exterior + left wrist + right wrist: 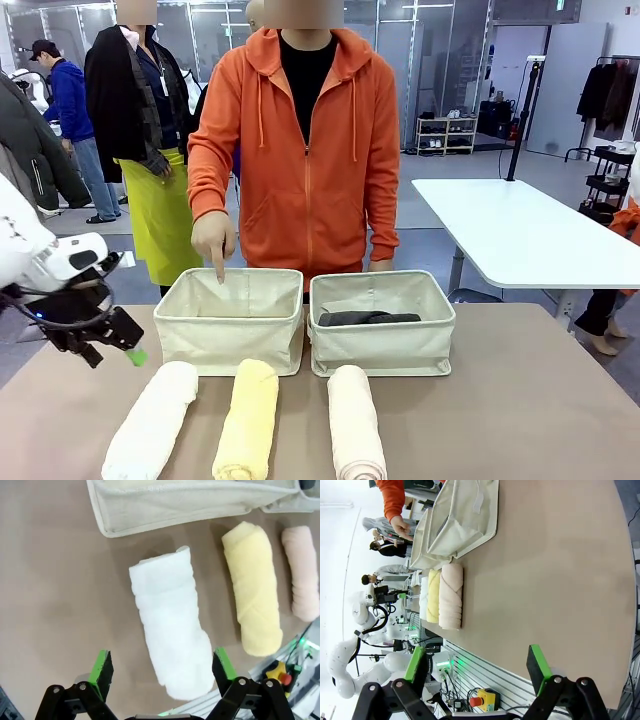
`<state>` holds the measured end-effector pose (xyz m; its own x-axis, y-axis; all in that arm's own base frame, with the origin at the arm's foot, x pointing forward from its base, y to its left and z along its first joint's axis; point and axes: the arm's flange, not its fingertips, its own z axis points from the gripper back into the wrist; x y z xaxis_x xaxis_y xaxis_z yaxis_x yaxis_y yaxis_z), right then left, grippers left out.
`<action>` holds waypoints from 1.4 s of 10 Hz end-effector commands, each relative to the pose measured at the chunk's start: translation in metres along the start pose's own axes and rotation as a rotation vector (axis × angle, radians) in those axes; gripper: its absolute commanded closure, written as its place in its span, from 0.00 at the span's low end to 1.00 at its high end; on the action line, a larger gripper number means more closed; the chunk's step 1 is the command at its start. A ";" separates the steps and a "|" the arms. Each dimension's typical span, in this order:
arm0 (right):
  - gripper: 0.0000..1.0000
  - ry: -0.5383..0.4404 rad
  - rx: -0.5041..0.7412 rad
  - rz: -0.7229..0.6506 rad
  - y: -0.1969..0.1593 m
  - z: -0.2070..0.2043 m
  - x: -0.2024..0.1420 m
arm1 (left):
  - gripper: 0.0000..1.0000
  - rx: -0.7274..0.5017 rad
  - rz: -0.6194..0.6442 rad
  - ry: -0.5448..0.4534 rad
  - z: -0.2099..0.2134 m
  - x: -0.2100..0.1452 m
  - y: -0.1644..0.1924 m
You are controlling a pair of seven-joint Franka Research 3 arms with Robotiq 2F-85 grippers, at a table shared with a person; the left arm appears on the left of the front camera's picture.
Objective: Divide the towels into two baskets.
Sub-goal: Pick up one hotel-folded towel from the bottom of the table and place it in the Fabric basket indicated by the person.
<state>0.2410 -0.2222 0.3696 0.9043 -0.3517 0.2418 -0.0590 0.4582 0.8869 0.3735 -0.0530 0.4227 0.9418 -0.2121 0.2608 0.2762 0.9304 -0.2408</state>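
The white towel (150,425) lies at seven o'clock of the pointed-at basket (230,335); the left end effector (162,664), wide open, should straddle its middle squarely.

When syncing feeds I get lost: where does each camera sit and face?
Front: fixed on the robot's side, faces the person across the table; left hand shows.
Left wrist: mounted there, looks down on the white towel; open fingers frame it.
Right wrist: rolled sideways, looks along the table; right hand open.
All share the white towel.
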 end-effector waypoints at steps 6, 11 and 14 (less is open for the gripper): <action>0.00 0.010 0.002 0.011 0.003 0.002 -0.002 | 0.00 0.063 0.026 0.014 -0.101 -0.091 -0.019; 0.00 0.010 0.002 0.011 0.003 0.002 -0.002 | 0.31 0.059 0.063 0.066 -0.112 -0.103 -0.016; 0.00 0.010 0.002 0.011 0.003 0.002 -0.002 | 0.60 0.059 0.059 0.068 -0.111 -0.104 -0.017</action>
<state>0.2410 -0.2223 0.3697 0.9043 -0.3518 0.2420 -0.0591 0.4583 0.8868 0.3873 -0.1073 0.3210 0.9701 -0.1622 0.1803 0.1961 0.9621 -0.1896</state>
